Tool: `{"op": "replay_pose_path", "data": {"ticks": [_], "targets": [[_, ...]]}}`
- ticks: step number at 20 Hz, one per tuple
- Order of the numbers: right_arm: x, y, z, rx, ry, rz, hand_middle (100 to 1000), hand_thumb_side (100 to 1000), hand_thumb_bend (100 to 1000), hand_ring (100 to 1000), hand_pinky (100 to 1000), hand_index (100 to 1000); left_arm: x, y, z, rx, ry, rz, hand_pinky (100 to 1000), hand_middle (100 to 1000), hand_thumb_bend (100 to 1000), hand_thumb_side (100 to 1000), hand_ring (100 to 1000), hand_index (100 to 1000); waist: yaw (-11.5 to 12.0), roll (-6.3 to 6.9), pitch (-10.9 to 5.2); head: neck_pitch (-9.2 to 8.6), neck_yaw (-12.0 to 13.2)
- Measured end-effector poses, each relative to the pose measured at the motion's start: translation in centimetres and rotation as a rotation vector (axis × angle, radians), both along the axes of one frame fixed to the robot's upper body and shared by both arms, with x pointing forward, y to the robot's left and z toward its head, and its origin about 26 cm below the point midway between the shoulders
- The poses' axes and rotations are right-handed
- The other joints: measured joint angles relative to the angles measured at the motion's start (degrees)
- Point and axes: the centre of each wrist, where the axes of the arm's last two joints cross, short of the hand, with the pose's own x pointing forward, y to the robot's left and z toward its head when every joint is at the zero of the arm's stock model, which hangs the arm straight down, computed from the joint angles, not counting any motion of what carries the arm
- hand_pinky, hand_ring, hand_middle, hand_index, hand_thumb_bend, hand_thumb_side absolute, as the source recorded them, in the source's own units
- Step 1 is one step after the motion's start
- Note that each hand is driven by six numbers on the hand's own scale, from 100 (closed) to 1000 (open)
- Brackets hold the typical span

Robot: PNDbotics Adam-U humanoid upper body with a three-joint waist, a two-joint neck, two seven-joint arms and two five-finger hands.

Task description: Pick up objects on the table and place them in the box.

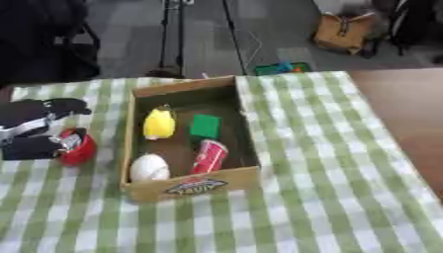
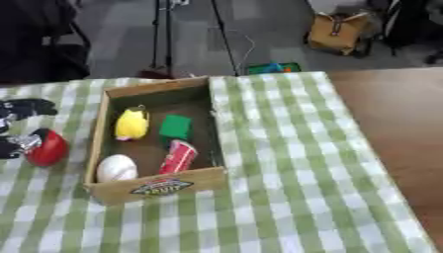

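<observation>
A cardboard box (image 1: 237, 99) stands on the green checked tablecloth. Inside it lie a yellow toy (image 1: 159, 123), a green block (image 1: 205, 126), a red can (image 1: 208, 156) and a white ball (image 1: 149, 167). Left of the box, a red round object (image 1: 78, 147) sits on the cloth, with my left hand (image 1: 33, 129) open beside it at the left. The hand's black fingers are spread, the upper one well clear of the object. My right hand shows in neither view.
Bare brown tabletop (image 1: 407, 104) lies right of the cloth. Beyond the table's far edge are a tripod's legs (image 1: 173, 34), a tan bag (image 1: 344, 30) on the floor and a dark chair (image 1: 43, 39) at the upper left.
</observation>
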Motion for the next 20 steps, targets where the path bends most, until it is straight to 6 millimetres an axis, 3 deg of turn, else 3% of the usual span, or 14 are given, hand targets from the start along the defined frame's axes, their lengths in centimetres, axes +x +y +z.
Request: {"op": "replay_pose_path", "data": {"ticks": [17,20], "targets": [[0.0,0.0,0.0,-0.004,0.006,0.003,518,365,100,679,653,619,1.4,1.6,-2.5,0.032,0.089,0.037,1000,1000,196,997,1000,1000,-0.3,-0.48,0.49,-0.33,0.4],[0.0,0.0,0.0,-0.004,0.006,0.004,518,367,100,681,654,617,1.5,1.8,-2.3,0.067,0.054,0.055,1000,1000,157,994,1000,1000,-0.4,-0.66,0.74,-0.38,0.5]]}}
